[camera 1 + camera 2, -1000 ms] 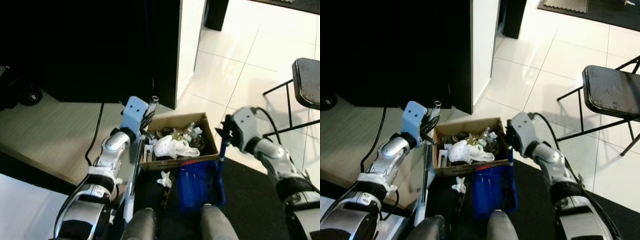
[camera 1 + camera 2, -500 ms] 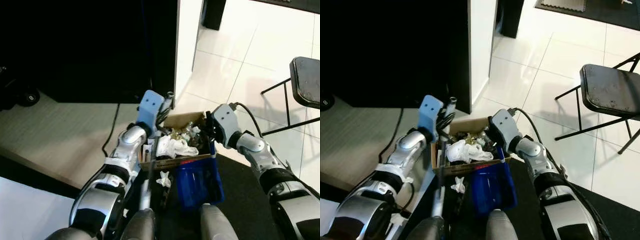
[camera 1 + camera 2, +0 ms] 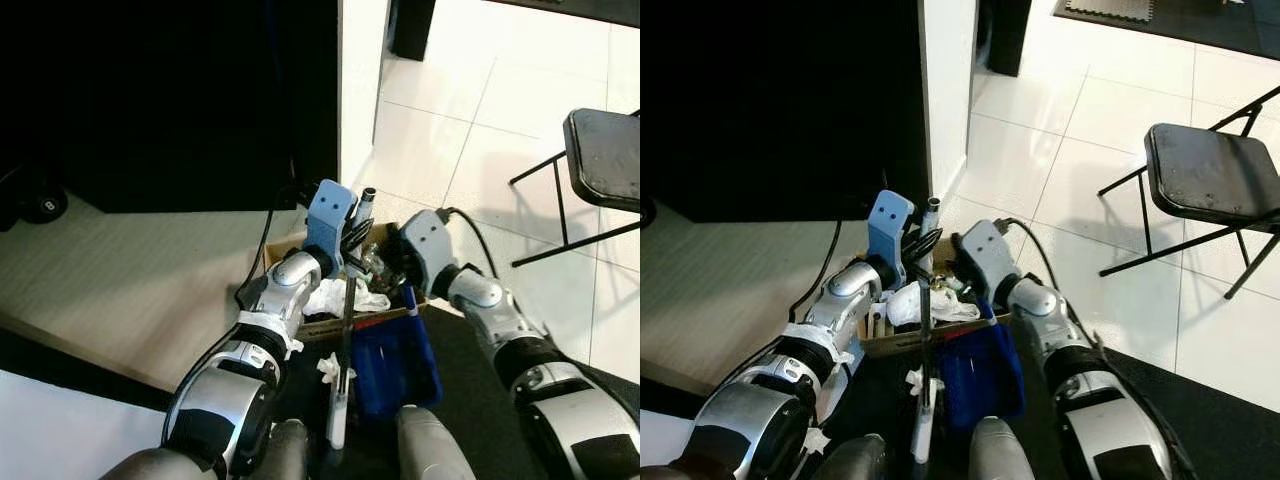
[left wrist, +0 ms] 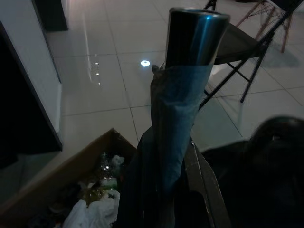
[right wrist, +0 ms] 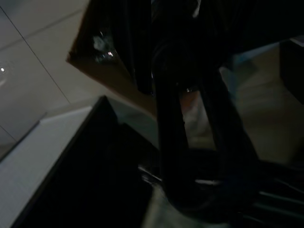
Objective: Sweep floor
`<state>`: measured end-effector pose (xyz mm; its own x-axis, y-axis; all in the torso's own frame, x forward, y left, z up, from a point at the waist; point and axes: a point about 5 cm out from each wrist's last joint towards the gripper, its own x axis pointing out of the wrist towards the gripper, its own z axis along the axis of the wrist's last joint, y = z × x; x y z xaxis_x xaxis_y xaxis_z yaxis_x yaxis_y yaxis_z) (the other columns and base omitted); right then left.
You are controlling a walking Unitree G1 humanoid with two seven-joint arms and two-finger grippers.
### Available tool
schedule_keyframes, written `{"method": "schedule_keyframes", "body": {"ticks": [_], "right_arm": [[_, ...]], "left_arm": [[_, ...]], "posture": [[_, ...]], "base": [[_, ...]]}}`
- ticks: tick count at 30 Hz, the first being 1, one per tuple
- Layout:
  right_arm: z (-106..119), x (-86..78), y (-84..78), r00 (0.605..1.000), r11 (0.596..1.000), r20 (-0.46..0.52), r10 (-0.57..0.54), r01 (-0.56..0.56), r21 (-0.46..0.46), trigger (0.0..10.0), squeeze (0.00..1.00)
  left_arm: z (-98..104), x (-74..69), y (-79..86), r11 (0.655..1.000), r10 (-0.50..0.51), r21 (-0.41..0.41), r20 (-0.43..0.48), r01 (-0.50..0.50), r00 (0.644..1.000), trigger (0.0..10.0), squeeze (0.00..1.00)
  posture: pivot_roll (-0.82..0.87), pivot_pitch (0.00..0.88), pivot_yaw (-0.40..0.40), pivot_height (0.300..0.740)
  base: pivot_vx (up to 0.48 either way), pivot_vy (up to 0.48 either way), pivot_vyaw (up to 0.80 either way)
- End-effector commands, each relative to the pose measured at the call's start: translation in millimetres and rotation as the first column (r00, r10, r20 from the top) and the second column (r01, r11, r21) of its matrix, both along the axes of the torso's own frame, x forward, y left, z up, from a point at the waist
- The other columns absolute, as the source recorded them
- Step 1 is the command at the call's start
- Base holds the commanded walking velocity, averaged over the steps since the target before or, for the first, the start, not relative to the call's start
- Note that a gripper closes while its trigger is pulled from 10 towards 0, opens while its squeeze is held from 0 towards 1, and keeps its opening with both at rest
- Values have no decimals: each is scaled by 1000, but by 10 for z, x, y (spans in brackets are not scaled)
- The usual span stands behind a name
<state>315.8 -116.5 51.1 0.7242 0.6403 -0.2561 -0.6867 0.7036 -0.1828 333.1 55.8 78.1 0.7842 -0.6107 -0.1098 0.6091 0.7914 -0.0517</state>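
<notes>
Floor (image 3: 470, 110) of glossy white tiles spreads ahead and to the right, giving way to pale wood-grain boards on the left and a black mat (image 3: 470, 400) under the robot. A dark cabinet (image 3: 170, 100) with a white side panel fills the upper left, and a black folding chair (image 3: 1205, 175) stands on the tiles to the right.

Between the arms sits an open cardboard box (image 3: 902, 340) of crumpled white paper and other rubbish, with a blue dustpan (image 3: 395, 365) tilted against its near edge and a scrap of white paper (image 3: 330, 366) on the mat just beside it.

From the head views the broom handle (image 3: 345, 330), a thin metal pole, slants down over the box front. The left wrist view shows what those views leave small: the pole's shiny round end wrapped in blue tape, with the left gripper (image 4: 166, 199) clamped around it.

The right gripper (image 3: 400, 272) reaches over the box's right end by the dustpan's upright handle; its wrist view is dark, and whether its fingers are apart or together cannot be told.
</notes>
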Motion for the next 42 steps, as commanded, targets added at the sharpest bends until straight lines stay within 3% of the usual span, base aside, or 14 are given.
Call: {"method": "schedule_keyframes", "body": {"ticks": [1,4,10,12,16,19,22,23,25,30,32,37,39,42], "right_arm": [[-84,-64,137,998,998,-54,23,-20,52,10000,0],[-20,-31,221,999,992,-48,23,-17,128,10000,0],[40,-13,279,997,982,-39,60,-52,179,10000,0],[40,-13,279,997,982,-39,60,-52,179,10000,0],[32,-86,367,986,975,-12,168,-165,150,10000,0],[25,-93,367,985,975,-11,173,-169,145,10000,0],[8,-85,304,990,979,-20,142,-137,149,10000,0],[8,-85,304,990,979,-20,142,-137,149,10000,0],[-2,-81,242,991,982,-29,128,-122,147,10000,0],[-14,-83,160,992,984,-34,120,-115,134,10000,0],[-13,-94,-14,992,986,-35,122,-117,116,10000,0],[-19,-127,-137,989,986,-43,145,-140,91,10000,0],[-19,-194,-302,985,984,-49,164,-161,73,10000,0],[-20,-240,-390,985,985,-49,165,-162,64,10000,0]], "left_arm": [[124,70,-19,998,42,-46,47,-40,998,10000,0],[223,136,46,995,76,-77,85,-70,993,10000,0],[321,216,188,993,102,-78,115,-93,988,10000,0],[321,216,188,993,102,-78,115,-93,988,10000,0],[431,270,485,992,120,-60,181,-110,976,10000,0],[470,284,548,990,133,-76,194,-121,972,10000,0],[559,321,803,986,168,-47,235,-162,957,10000,0],[559,321,803,986,168,-47,235,-162,957,10000,0],[546,312,955,984,170,14,245,-179,954,10000,0],[538,303,1089,977,184,58,255,-205,949,10000,0],[576,315,1307,951,220,149,282,-269,934,10000,0],[590,313,1405,936,220,207,294,-286,930,10000,0],[639,319,1518,914,251,234,318,-332,914,10000,0],[651,316,1567,894,258,269,342,-358,903,10000,0]], "posture": [[-18,84,9,740],[-18,86,9,740],[-17,91,10,740],[-17,91,10,740],[-16,89,12,740],[-15,90,14,740],[-10,92,17,740],[-10,92,17,740],[-9,93,17,740],[-8,97,17,740],[-6,99,16,740],[-8,99,16,740],[-11,101,18,740],[-12,102,20,740]], "base": [[0,0,0],[0,0,0],[0,0,0],[0,0,0],[0,0,0],[0,0,0],[0,0,0],[0,0,0],[0,0,0],[0,0,0],[0,0,0],[0,0,0],[0,0,0],[0,0,0]]}}
